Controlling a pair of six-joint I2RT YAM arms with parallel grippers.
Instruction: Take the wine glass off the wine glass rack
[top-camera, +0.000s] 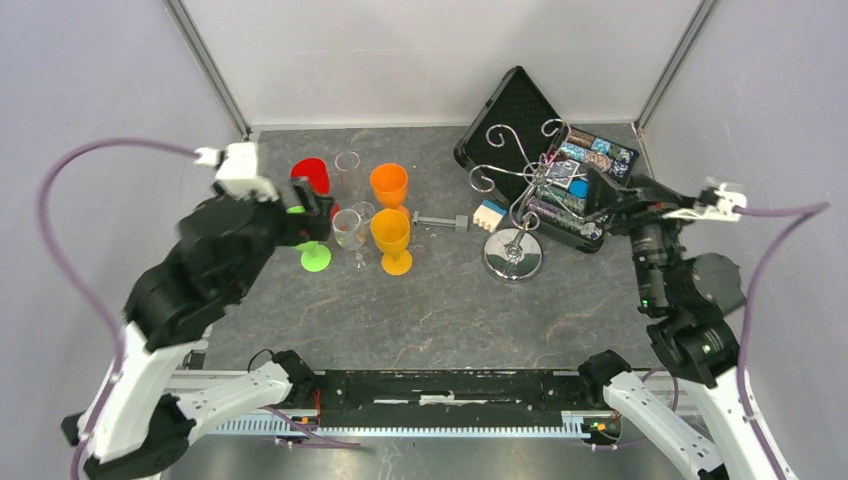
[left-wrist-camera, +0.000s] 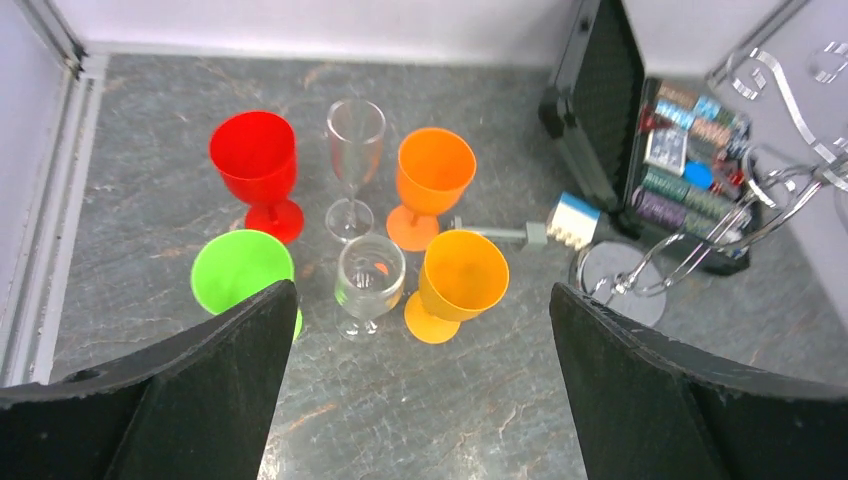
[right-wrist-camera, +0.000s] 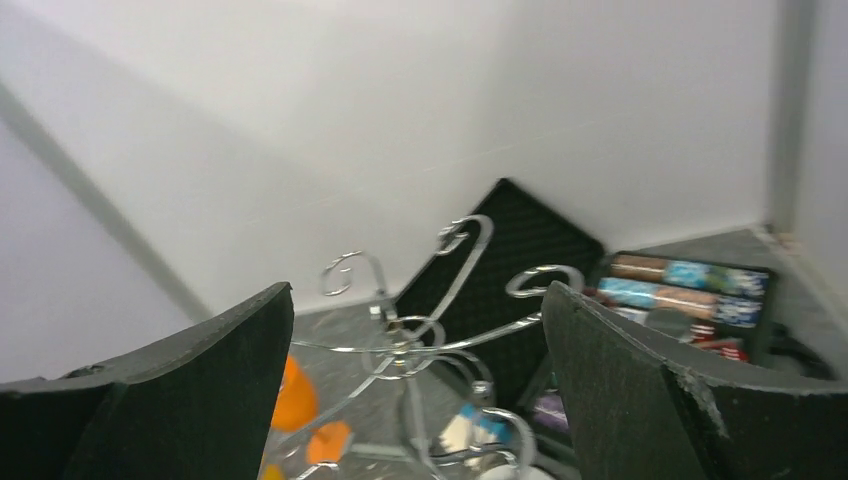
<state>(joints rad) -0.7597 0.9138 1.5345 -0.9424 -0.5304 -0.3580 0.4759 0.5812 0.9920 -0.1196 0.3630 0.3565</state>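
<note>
I see my left gripper (left-wrist-camera: 420, 288) at 9 o'clock over the table (top-camera: 440, 320), its fingers spread wide and holding nothing. It hovers above six upright glasses. The green glass (left-wrist-camera: 235, 268) is partly hidden by the gripper's left finger. The red glass (left-wrist-camera: 255, 150) stands at the green one's 12 o'clock. Next come a tall clear glass (left-wrist-camera: 355, 135) and a short clear glass (left-wrist-camera: 370, 275) nearer me, then two orange glasses (left-wrist-camera: 435, 170), one behind the other.

All six stand on the table, well apart from the rack (top-camera: 513, 262). I cannot tell which is the task's glass.

The rack stands upright just toward 3 o'clock from the table's centre. An open black case (top-camera: 510, 110) lies at its 1 o'clock. My right gripper (right-wrist-camera: 417, 289), at the rack's 2 o'clock, has its fingers spread wide too and holds nothing. It faces the rack's curled arms without touching them.
</note>
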